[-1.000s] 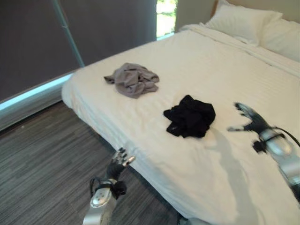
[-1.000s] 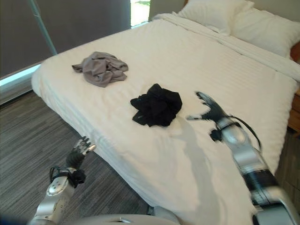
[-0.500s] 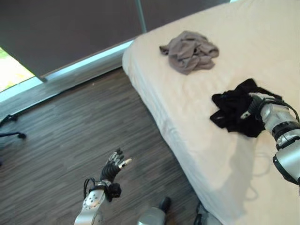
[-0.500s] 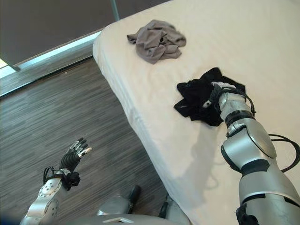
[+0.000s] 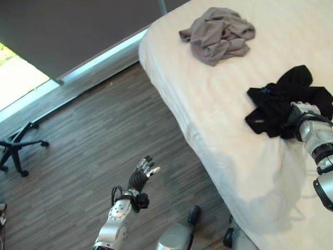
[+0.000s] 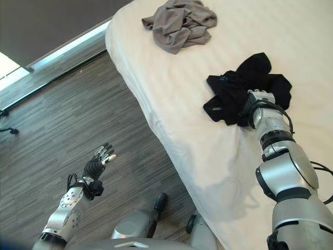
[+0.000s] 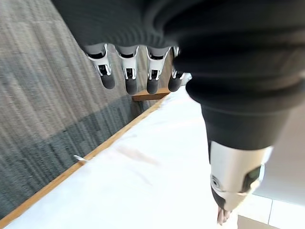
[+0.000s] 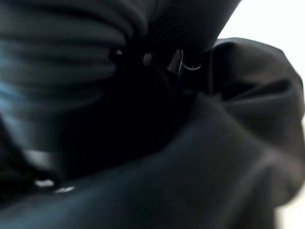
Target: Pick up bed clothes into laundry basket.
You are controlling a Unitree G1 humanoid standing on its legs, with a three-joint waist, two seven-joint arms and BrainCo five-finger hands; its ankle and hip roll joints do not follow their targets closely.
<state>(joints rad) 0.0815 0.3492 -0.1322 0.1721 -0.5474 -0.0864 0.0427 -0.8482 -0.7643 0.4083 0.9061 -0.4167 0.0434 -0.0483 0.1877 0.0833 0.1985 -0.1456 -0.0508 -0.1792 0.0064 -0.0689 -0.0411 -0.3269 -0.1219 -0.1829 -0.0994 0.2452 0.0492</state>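
Black garment [image 5: 283,104] on white bed [image 5: 218,130], right hand [image 6: 258,101] buried, grip unclear, wood floor [image 5: 78,146]

Both arms are silver-grey metal in rounded segments. The right arm [image 6: 287,179] has smooth bulging shells parted by black bands at the joints, and a ringed black and silver wrist below the right hand [image 6: 259,98]. The slimmer left arm [image 5: 115,229] ends in a black collar. The left hand [image 5: 140,177] wears a dark ribbed cover [image 7: 214,47]; its silver fingers [image 7: 129,71] carry rounded dark tips, and its thumb [image 7: 233,181] is a pale silver barrel
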